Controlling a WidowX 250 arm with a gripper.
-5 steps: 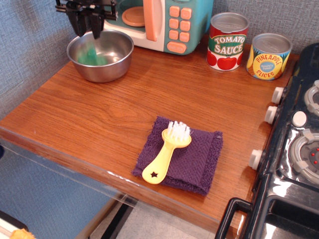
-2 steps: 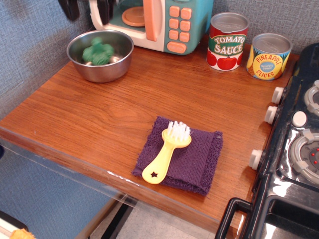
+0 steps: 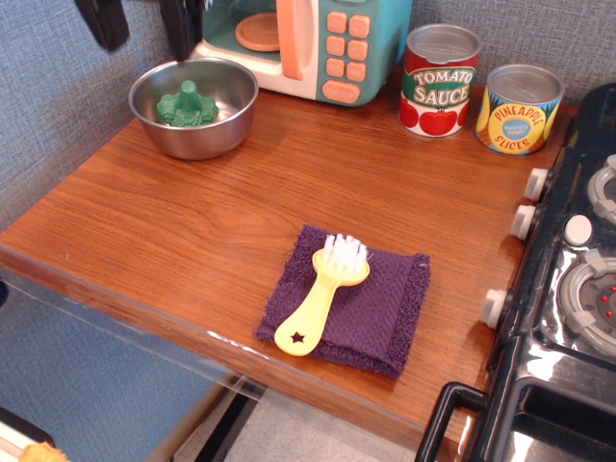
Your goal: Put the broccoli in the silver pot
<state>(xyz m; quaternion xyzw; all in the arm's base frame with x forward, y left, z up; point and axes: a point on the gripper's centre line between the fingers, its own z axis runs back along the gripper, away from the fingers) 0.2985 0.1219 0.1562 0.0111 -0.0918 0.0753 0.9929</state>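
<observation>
Gripper point(image 3: 142, 24) had lifted clear toward the top-left edge, fingers apart and empty, while the broccoli point(image 3: 187, 105) settled stem-up inside the silver pot point(image 3: 221, 135); placement looked complete.

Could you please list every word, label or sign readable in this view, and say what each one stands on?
"TOMATO SAUCE" on the red tomato sauce can.
"PINEAPPLE SLICES" on the yellow pineapple can; smaller print between the two words is too blurred to read.
A small black star, no letters, on the handle of the yellow brush.
The buttons of the toy microwave show no readable marks.
</observation>
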